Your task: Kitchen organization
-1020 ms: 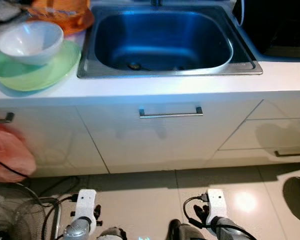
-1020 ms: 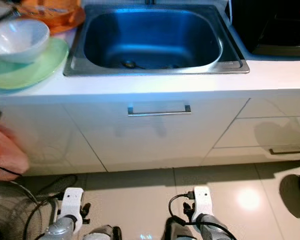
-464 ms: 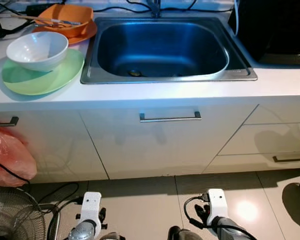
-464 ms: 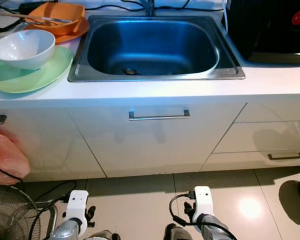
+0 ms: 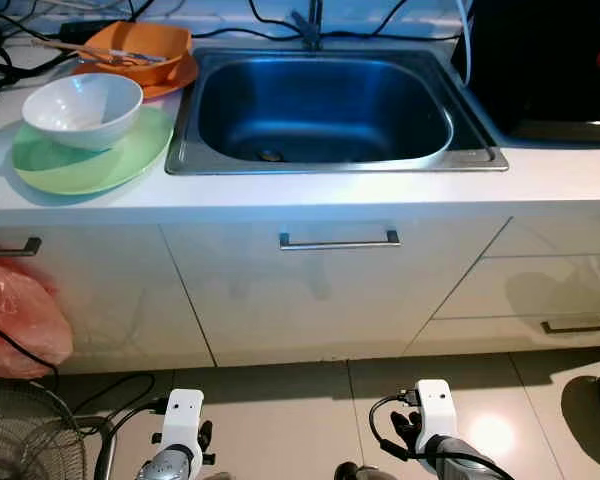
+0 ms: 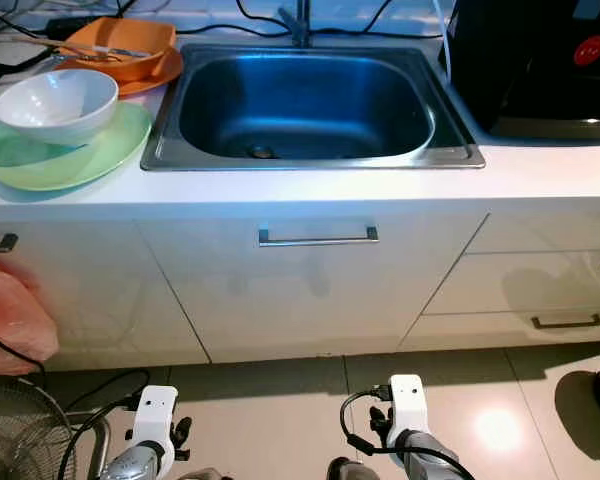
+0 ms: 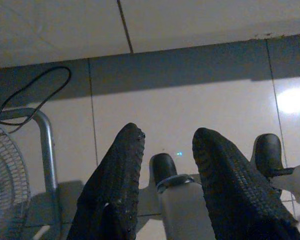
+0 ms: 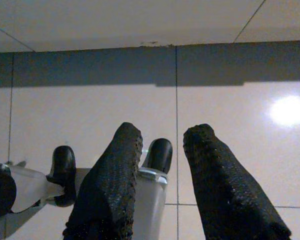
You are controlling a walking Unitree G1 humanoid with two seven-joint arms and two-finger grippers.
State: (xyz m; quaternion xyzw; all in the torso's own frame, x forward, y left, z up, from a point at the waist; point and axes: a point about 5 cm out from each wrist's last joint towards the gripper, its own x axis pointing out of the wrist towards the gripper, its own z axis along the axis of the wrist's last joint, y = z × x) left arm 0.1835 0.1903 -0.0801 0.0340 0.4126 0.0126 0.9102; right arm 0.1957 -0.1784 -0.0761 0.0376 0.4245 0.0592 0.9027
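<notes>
Sink (image 5: pixel 325 105) sat central in my counter view | white bowl (image 5: pixel 82 108) rested on green plate (image 5: pixel 90 155) beside it | left gripper (image 7: pixel 165 165) and right gripper (image 8: pixel 157 152) hung over floor, fingers spread, holding nothing

From my head cameras I see two silver arms, each topped with a white, rounded rectangular wrist block that has a small dark hole on its face: the left arm (image 5: pixel 177 440) and the right arm (image 5: pixel 435 430). A black cable loops out beside the right block, and thinner black wiring and dark fittings sit beside the left one. Through the wrist cameras, the left gripper (image 7: pixel 167 165) and right gripper (image 8: pixel 160 157) each show two long black fingers (image 7: pixel 225 185) with a pebbled, dimpled rubber texture and rounded tips. Below them I see glossy black rounded caps on a pale silver body section.
</notes>
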